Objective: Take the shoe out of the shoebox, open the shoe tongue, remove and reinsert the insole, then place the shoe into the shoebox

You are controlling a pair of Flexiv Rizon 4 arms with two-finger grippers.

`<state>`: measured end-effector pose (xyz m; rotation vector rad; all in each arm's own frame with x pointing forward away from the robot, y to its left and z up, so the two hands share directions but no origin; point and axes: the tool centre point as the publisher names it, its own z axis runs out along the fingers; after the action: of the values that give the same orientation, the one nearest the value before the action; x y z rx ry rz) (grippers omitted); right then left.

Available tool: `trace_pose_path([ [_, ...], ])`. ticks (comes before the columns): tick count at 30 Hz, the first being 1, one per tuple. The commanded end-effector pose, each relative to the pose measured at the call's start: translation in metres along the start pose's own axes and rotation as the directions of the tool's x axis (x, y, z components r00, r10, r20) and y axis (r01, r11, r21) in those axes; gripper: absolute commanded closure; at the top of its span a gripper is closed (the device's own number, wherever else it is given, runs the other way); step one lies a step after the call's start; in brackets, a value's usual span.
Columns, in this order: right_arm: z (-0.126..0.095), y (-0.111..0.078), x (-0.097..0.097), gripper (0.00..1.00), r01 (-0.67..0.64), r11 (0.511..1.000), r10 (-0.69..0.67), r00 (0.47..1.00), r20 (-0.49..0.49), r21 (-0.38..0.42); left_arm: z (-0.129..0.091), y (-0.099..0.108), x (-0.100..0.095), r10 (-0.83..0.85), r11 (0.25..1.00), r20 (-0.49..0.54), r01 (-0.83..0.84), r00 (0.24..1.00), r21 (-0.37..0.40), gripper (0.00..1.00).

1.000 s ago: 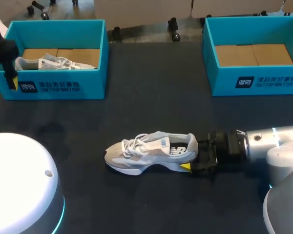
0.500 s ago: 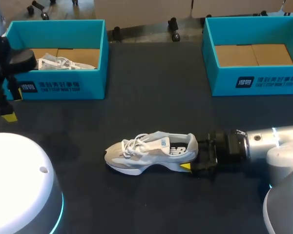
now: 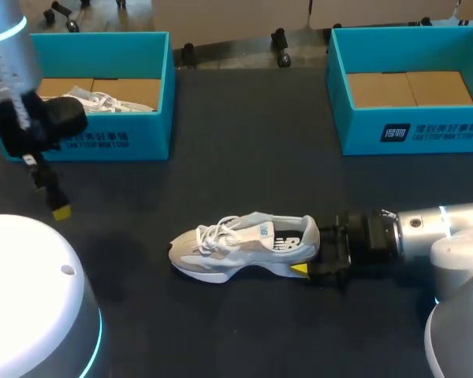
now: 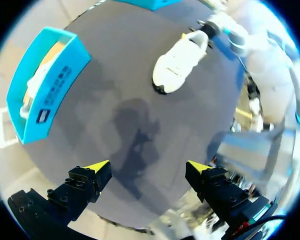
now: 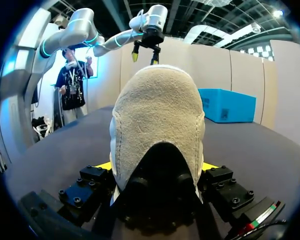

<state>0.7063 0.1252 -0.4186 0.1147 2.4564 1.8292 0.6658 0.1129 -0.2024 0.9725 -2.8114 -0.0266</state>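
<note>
A grey-and-white shoe (image 3: 244,244) lies on its sole in the middle of the black table, toe to the left. My right gripper (image 3: 319,256) is at its heel. In the right wrist view the heel (image 5: 157,115) fills the gap between the yellow-tipped fingers, and the right gripper (image 5: 157,167) is shut on it from both sides. My left gripper (image 3: 51,197) hangs above the table in front of the left shoebox (image 3: 87,142). It stands open and empty (image 4: 147,167), with the shoe (image 4: 179,62) well to the right of it.
The left blue shoebox (image 4: 45,85) holds a second white shoe (image 3: 94,101). The right blue shoebox (image 3: 410,130) at the back right shows only its cardboard floor. Bare table lies between the boxes and around the shoe.
My left arm has swung from the left shoebox's front corner rightward and toward the near side of the table. The shoe and my right arm have not moved.
</note>
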Motion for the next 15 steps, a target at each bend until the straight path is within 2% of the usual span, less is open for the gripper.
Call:
trace_pose_path([
  [1,0.001,0.002,0.0,1.0,-0.001,1.0,0.001,1.0,0.001,0.005,0.006,-0.012,0.008,-0.326,0.945,-0.045,0.325,0.944,-0.017,0.0],
  [5,0.001,0.002,0.0,1.0,-0.001,1.0,0.001,1.0,0.001,0.005,0.011,-0.025,0.018,-0.417,0.908,-0.068,0.419,0.906,0.008,0.0],
  [7,0.001,0.002,0.0,1.0,-0.001,1.0,0.001,1.0,0.001,0.005,0.01,-0.033,0.023,-0.476,0.875,-0.068,0.48,0.877,0.061,0.0],
  [15,0.001,0.002,0.0,1.0,-0.001,1.0,0.001,1.0,0.001,0.005,0.011,-0.036,0.026,-0.468,0.881,-0.063,0.471,0.882,0.048,0.0],
])
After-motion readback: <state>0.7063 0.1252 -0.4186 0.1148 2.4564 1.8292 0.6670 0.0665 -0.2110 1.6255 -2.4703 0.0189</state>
